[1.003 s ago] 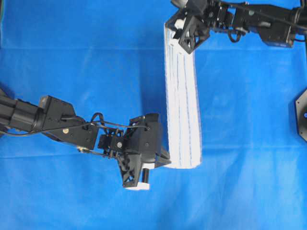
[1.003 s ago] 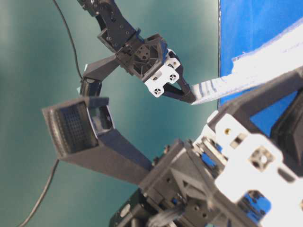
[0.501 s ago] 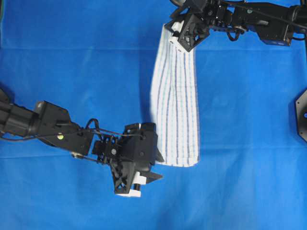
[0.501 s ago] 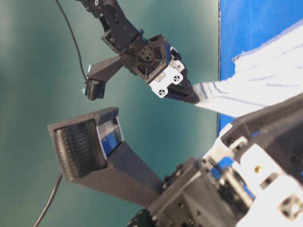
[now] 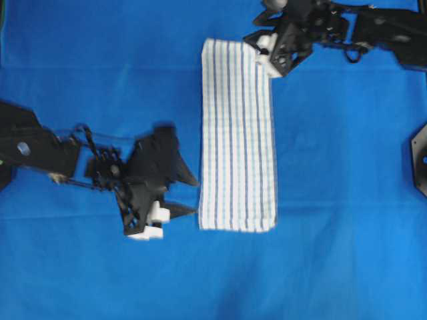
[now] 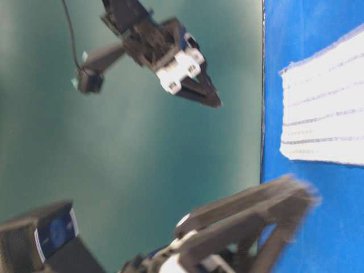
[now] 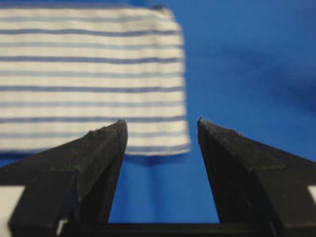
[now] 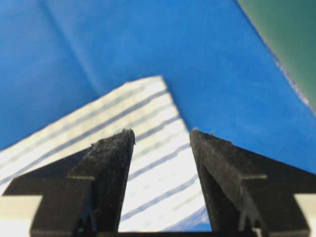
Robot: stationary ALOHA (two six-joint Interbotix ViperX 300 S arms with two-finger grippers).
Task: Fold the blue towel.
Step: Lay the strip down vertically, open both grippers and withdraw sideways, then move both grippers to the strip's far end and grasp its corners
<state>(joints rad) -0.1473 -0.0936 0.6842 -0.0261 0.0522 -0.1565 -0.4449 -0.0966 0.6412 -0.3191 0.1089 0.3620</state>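
Both pairs of fingers stand apart with nothing between them. On my left wrist view the two dark fingers [image 7: 101,163] frame bare blue cover, and the towel [image 7: 91,74] lies beyond their tips, its near hem just past them. On my right wrist view the fingers [image 8: 111,173] are likewise spread, and the towel's corner shows in the gap below them, not pinched.

From overhead, the towel [image 5: 238,133] lies flat on the blue cover [image 5: 347,200] as a long narrow strip, running from the top of the view toward the bottom, stripes lengthwise. Its edges look straight and its lower hem is square. I see no raised fold or loose corner from this view.

My left gripper [image 5: 185,195] sits to the left of the strip's lower end, near it but apart; its fingers point toward the towel. That arm is blurred in this view. My right gripper [image 5: 261,50] is at the strip's upper right corner, over or just beside it; I cannot tell whether it touches the cloth.

At table level, the right gripper [image 6: 207,94] hangs in the air, clear of the cover's edge. The towel's end [image 6: 324,114] lies flat on the cover. The left arm fills the foreground, too blurred to read.
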